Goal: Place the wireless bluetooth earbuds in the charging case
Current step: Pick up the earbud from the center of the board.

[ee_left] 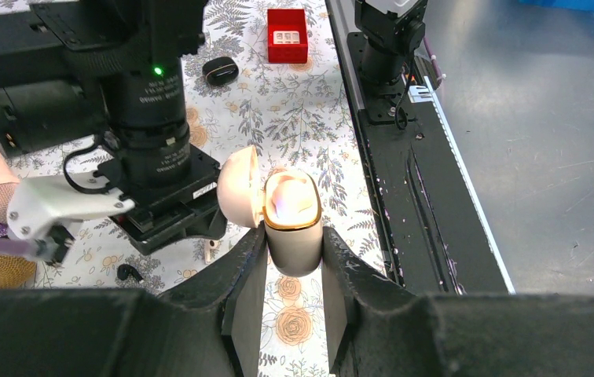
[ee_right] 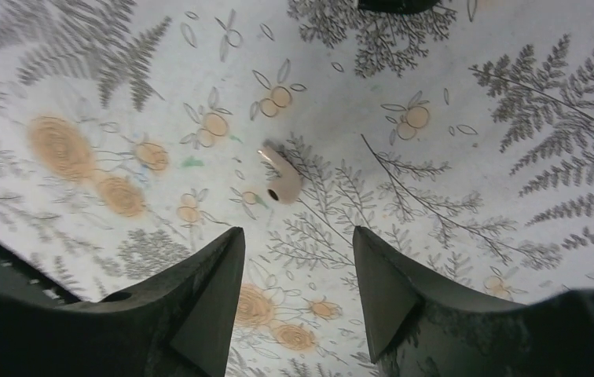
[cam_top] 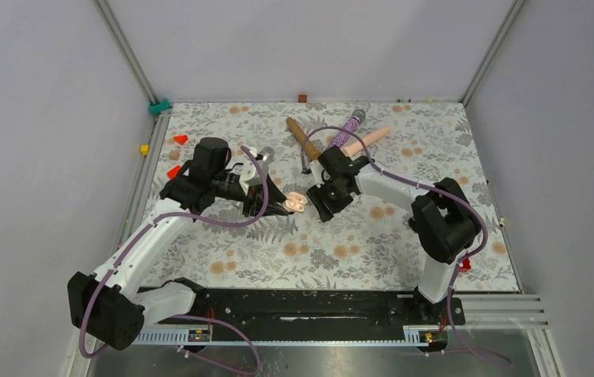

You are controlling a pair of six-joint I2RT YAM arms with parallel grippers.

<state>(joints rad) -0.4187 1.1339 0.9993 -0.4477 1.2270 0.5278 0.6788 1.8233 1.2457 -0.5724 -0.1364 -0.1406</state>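
My left gripper [ee_left: 292,236] is shut on the beige charging case [ee_left: 292,236], which stands upright between the fingers with its domed lid [ee_left: 239,187] flipped open to the left. Glare hides what lies inside the case. From above, the case [cam_top: 298,203] sits mid-table between both grippers. A pale beige earbud [ee_right: 282,179] with a short stem lies on the floral mat just ahead of my right gripper [ee_right: 298,232], which hangs open over it with nothing between its fingers. The same pale earbud [ee_left: 210,250] shows left of the case, and a tiny black earbud [ee_left: 127,272] lies further left.
Three stick microphones lie at the back: brown [cam_top: 303,139], purple [cam_top: 349,128] and pink [cam_top: 368,139]. A round black pebble-like thing [ee_left: 220,71] and a red box [ee_left: 287,35] sit near the front right. Small red wedges [cam_top: 181,139] lie at the left edge. The right arm [cam_top: 392,188] reaches in close beside the case.
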